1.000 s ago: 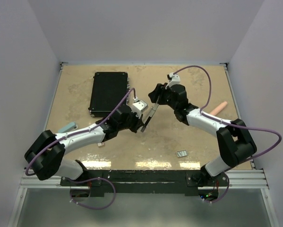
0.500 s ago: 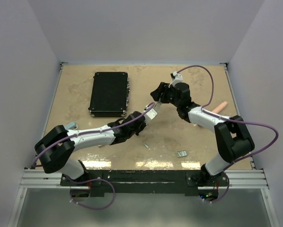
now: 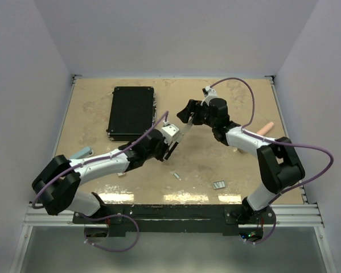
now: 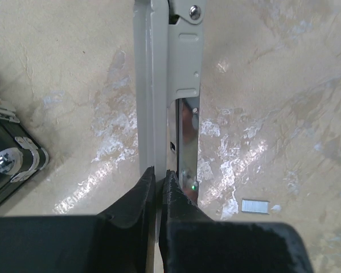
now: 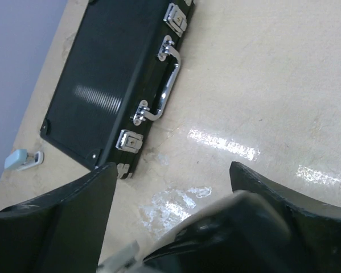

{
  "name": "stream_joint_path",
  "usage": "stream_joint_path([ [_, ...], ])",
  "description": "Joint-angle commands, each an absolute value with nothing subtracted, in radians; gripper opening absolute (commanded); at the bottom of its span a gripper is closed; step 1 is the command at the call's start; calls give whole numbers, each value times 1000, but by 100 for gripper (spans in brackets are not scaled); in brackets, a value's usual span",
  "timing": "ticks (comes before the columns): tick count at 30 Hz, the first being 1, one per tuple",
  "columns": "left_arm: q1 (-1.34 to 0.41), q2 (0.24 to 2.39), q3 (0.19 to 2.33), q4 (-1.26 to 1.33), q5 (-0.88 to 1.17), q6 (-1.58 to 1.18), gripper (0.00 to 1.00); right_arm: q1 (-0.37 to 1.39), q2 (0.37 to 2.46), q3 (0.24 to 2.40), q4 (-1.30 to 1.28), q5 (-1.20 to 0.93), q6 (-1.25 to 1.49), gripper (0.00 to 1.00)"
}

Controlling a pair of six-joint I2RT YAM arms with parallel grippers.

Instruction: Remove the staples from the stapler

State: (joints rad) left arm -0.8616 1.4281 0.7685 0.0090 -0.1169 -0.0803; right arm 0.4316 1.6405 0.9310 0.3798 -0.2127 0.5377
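Observation:
The slim grey stapler hangs in the air over the middle of the table. My left gripper is shut on its near end. In the left wrist view my left gripper pinches the grey bar, with the shiny rail beside it. My right gripper is open at the stapler's far end. In the right wrist view my right gripper spreads wide around the stapler's end. One staple strip lies below the stapler, and it also shows in the left wrist view. Another staple block lies near the front.
A flat black case with chrome latches lies at the back left, and it also shows in the right wrist view. A pink cylinder lies at the right. A pale blue item sits at the left, and a small piece lies near the front.
A staple strip has dropped onto the table below the stapler. My left arm swung out low and came back, still holding the stapler. My right gripper shifted slightly at the far end.

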Motion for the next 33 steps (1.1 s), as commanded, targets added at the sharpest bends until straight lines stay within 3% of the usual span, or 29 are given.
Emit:
stream_joint_path([
  [1,-770,1329,732,227,161,-256,0,431,1519,979,356,-264,537,88],
  [3,-743,1318,716,253,204,-284,0,433,1499,988,333,-270,535,92],
  [4,-736,1318,715,261,248,-313,0,431,1491,995,298,-279,532,99],
  [13,-701,1287,654,334,365,-335,0,431,1451,1041,180,-265,505,98],
  [20,-701,1282,583,451,452,-339,0,436,1652,1284,21,-242,451,98],
  [33,-680,1284,572,609,580,-500,0,442,1736,1328,5,-255,468,97],
])
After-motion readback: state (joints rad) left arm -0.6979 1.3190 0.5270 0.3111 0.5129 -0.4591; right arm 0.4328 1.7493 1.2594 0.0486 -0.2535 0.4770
